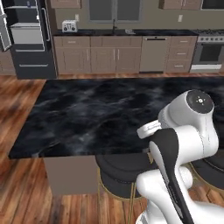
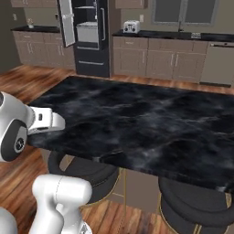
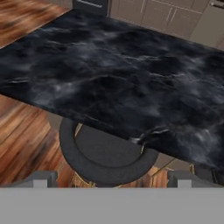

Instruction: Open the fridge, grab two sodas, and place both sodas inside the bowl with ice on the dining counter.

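The fingers (image 3: 112, 177) stand wide apart and hold nothing; their two grey tips sit at the bottom corners of the hand view, over a round black stool (image 3: 105, 155) tucked under the near edge of the desk (image 3: 122, 83). The desk is the black marble island, and its top is bare across the whole visible surface. In the left base view its long axis runs left to right, with the left corner (image 1: 11, 154) closest to the floor boards and the near edge running right behind the arm. Wooden floor lies open to the left of the desk and between its far edge and the wall cabinets (image 1: 103, 54). The fridge (image 1: 28, 39) stands upright at the far wall, well apart from the desk, at the left end of the cabinets. Its left door (image 2: 67, 22) is swung open, showing light grey shelves inside; the lower drawers are closed. A toaster (image 2: 131, 26) sits on the wall counter just right of the fridge.
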